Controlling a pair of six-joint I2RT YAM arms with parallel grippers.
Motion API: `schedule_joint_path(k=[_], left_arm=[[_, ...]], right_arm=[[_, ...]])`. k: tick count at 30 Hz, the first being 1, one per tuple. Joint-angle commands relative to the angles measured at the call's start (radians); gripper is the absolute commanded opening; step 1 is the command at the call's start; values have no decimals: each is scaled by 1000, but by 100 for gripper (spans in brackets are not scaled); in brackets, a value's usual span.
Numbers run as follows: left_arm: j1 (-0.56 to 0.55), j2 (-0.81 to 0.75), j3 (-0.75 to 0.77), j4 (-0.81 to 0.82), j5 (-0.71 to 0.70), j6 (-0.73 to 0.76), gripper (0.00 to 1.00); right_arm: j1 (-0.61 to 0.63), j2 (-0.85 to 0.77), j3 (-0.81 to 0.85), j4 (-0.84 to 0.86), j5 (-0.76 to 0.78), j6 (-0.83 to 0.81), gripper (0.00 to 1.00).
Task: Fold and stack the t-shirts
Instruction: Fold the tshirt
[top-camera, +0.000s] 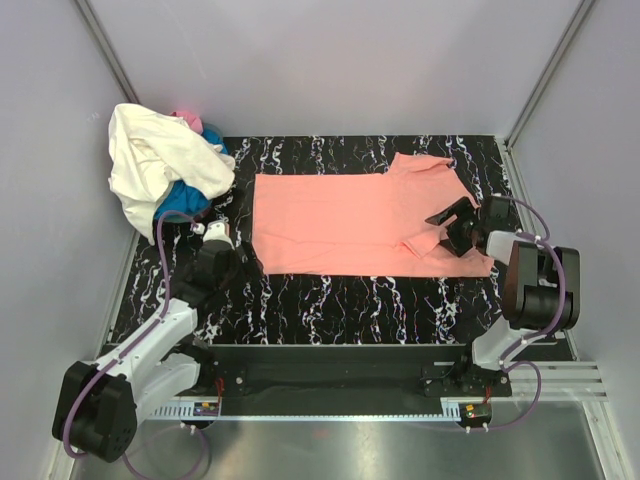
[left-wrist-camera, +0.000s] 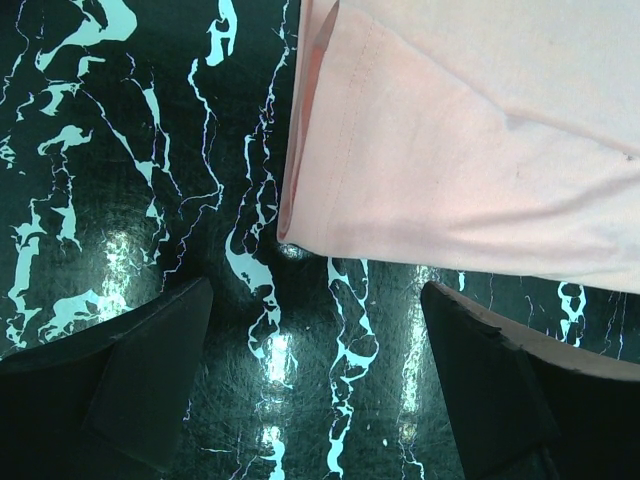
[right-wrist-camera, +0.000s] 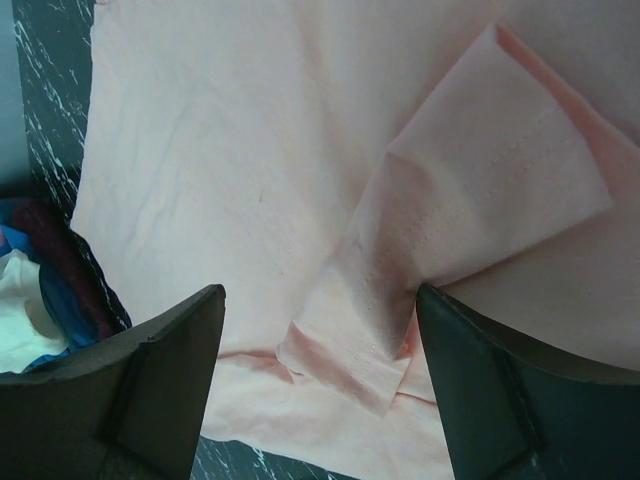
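A salmon-pink t-shirt (top-camera: 350, 225) lies spread flat on the black marbled mat (top-camera: 330, 300). My left gripper (top-camera: 238, 258) hovers open just off the shirt's near-left hem corner (left-wrist-camera: 450, 150), and only mat shows between its fingers (left-wrist-camera: 150, 370). My right gripper (top-camera: 445, 228) stands open over the shirt's right side. A folded-in sleeve (right-wrist-camera: 480, 200) lies under and between its fingers (right-wrist-camera: 160, 380), which do not pinch it. The other t-shirts sit in a heap at the back left: cream-white (top-camera: 150, 160), bright blue (top-camera: 185, 200) and a bit of hot pink (top-camera: 185, 118).
Grey walls (top-camera: 320, 60) close in the mat at the back and sides. The heap (right-wrist-camera: 30, 290) also shows at the left edge of the right wrist view. A metal rail (top-camera: 330, 400) with the arm bases runs along the near edge.
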Motion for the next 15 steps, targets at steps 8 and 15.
schedule_joint_path(k=[8,15], left_arm=[[-11,2,23,40,-34,15,92],[-17,4,23,40,-38,15,92]], right_arm=[[54,-43,42,17,13,25,84],[71,54,173,-18,44,15,84]])
